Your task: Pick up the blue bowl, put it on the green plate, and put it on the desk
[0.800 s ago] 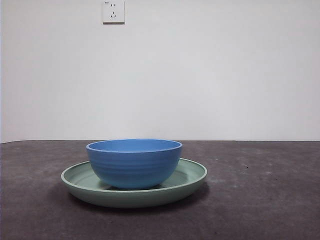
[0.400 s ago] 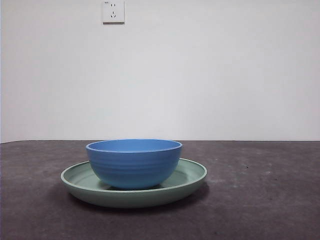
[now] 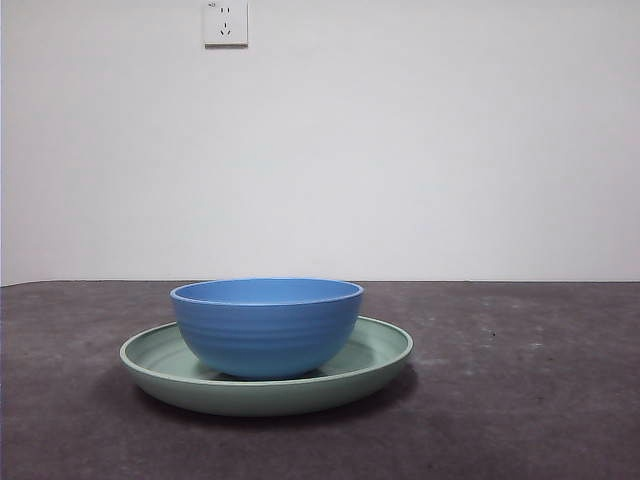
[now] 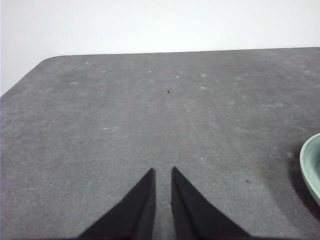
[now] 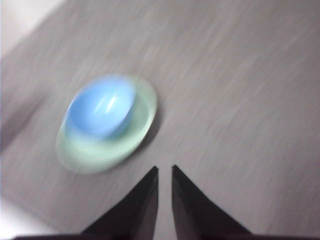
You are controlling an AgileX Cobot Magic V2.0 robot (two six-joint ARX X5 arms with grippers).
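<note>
The blue bowl (image 3: 266, 330) stands upright inside the green plate (image 3: 385, 352), which lies on the desk (image 3: 520, 400), a little left of centre in the front view. No gripper shows in the front view. My right gripper (image 5: 164, 168) is shut and empty, above the desk and apart from the bowl (image 5: 102, 111) and plate (image 5: 97, 156); its view is motion-blurred. My left gripper (image 4: 163, 170) is shut and empty over bare desk. Only an edge of the plate (image 4: 311, 167) shows in the left wrist view.
A white wall with a power socket (image 3: 226, 22) stands behind the desk. The desk's rounded far corner (image 4: 47, 60) shows in the left wrist view. Bare desk lies on both sides of the plate.
</note>
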